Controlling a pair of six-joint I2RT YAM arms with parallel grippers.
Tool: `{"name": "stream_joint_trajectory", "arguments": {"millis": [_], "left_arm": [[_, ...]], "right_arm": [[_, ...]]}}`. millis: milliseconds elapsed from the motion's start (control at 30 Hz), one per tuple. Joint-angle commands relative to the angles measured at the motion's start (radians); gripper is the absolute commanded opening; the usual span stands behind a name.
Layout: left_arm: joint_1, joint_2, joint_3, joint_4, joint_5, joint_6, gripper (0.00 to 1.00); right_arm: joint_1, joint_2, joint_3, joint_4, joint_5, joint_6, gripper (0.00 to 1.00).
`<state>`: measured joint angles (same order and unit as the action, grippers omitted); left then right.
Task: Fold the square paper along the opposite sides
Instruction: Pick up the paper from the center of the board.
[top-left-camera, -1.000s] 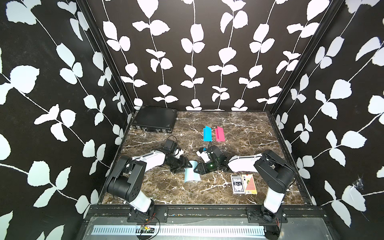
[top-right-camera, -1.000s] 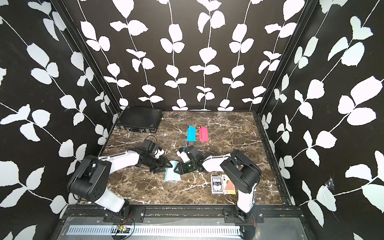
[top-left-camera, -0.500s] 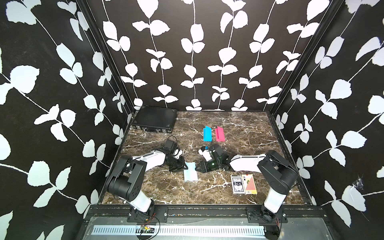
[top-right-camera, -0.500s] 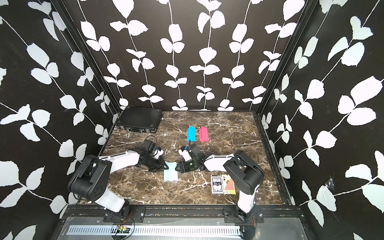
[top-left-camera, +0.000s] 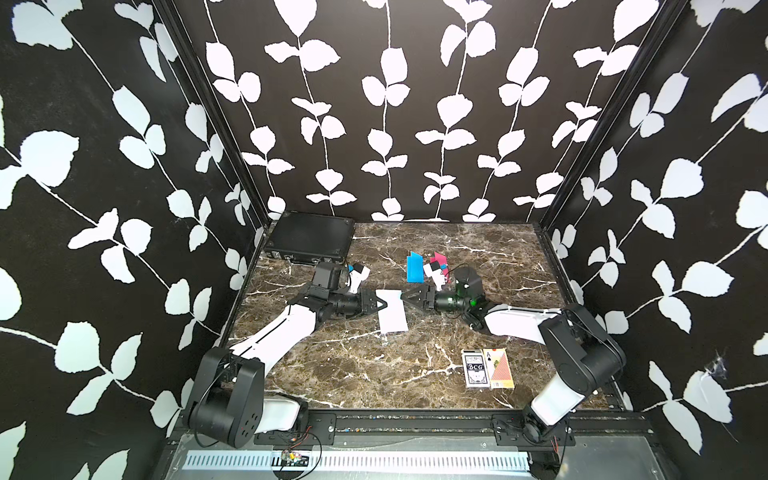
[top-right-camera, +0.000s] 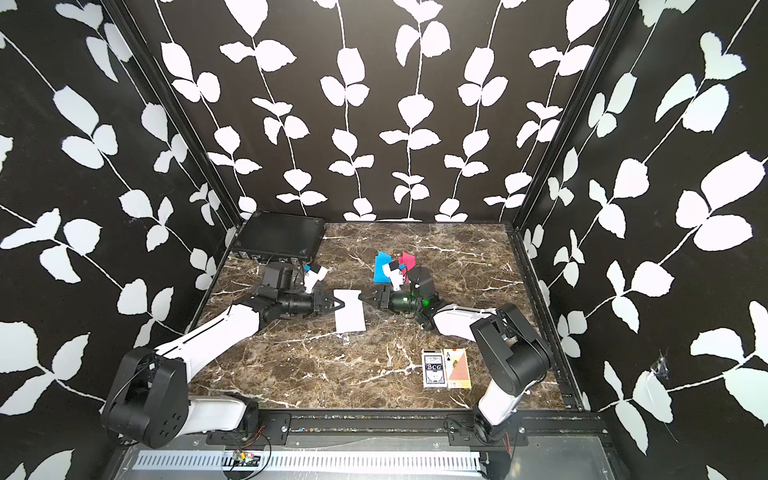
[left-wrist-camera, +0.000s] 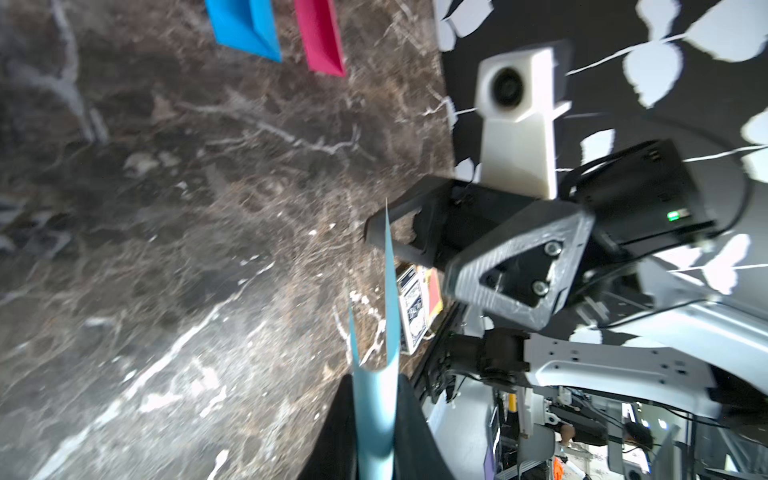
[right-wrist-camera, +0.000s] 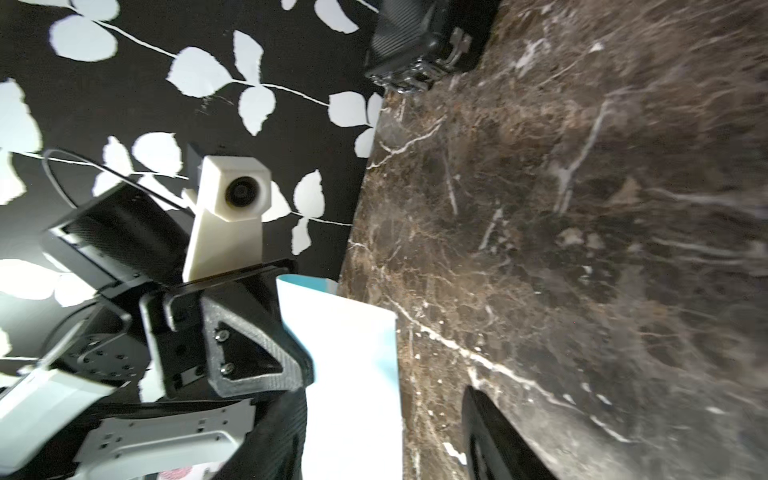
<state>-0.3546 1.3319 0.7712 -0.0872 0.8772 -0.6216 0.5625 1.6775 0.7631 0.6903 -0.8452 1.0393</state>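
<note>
Count: one pale blue paper sheet, one bright blue folded paper, one pink folded paper, two playing-card boxes, one black hard case. Sheet is held up in the air, above the table's middle. Left gripper pinches its case-side edge; right gripper, jaws apart at the opposite edge, holds nothing.

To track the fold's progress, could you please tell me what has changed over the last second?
The left gripper closed its jaws on the edge of the paper; the right gripper opened its jaws. The paper, curled a second ago, is now lifted off the table between them, still bent, nearer the back wall. The blue paper, pink paper, card boxes and black case stayed put.
</note>
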Motion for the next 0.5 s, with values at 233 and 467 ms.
{"name": "stream_joint_trajectory", "arguments": {"millis": [233, 467], "left_arm": [[0.007, -0.044, -0.019, 0.134, 0.062, -0.06, 0.15], [0.029, -0.072, -0.015, 0.093, 0.014, -0.031, 0.19]], "right_arm": [[0.016, 0.1, 0.017, 0.342, -0.084, 0.244, 0.44], [0.01, 0.047, 0.033, 0.247, -0.074, 0.189, 0.02]]}}
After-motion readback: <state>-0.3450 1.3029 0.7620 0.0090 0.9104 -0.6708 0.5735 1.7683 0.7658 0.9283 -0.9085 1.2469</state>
